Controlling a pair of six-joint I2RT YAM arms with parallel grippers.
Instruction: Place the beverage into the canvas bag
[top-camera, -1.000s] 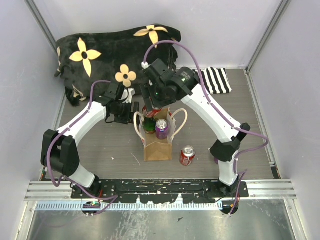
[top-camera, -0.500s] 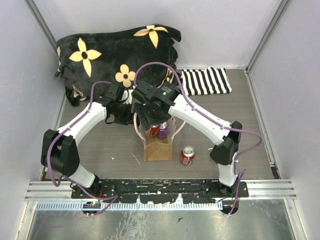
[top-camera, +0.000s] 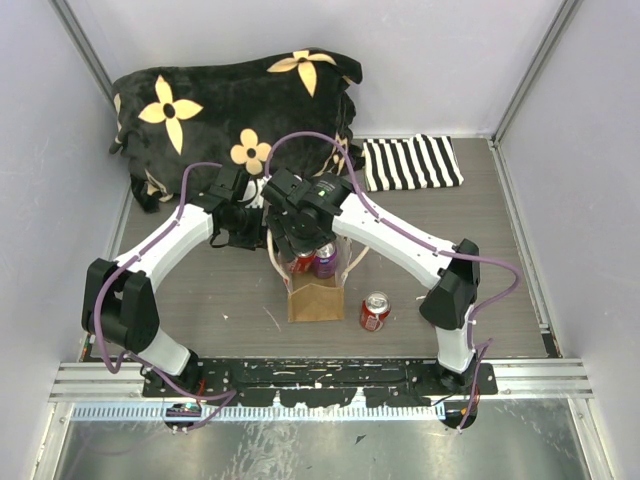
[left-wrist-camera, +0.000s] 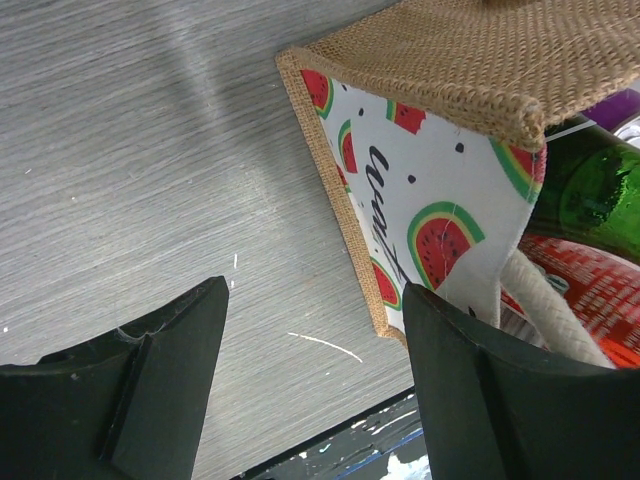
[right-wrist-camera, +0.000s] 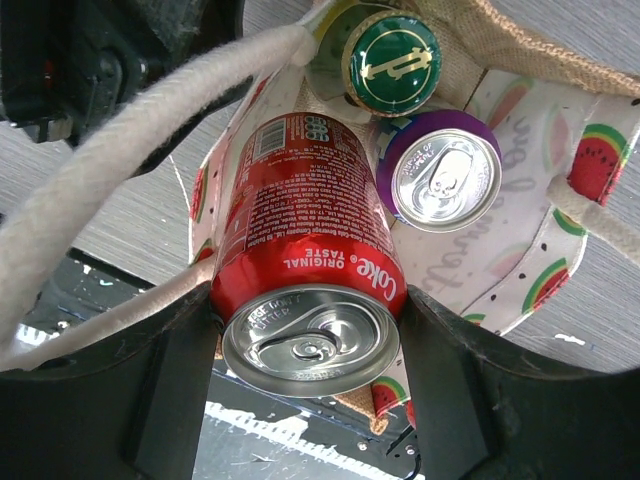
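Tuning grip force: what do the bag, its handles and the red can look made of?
The bag: coarse woven burlap or jute outside, matte; smooth white printed lining. The handles: cream twisted rope, likely cotton. The red can: thin metal, probably aluminium, glossy paint, bare silver lid with pull tab.

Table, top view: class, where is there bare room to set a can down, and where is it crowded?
Bare table lies left of the canvas bag, beside the left arm, and in front of the striped cloth, right of the right arm. Crowded: the bag's mouth, where the right jaws hold a red can.
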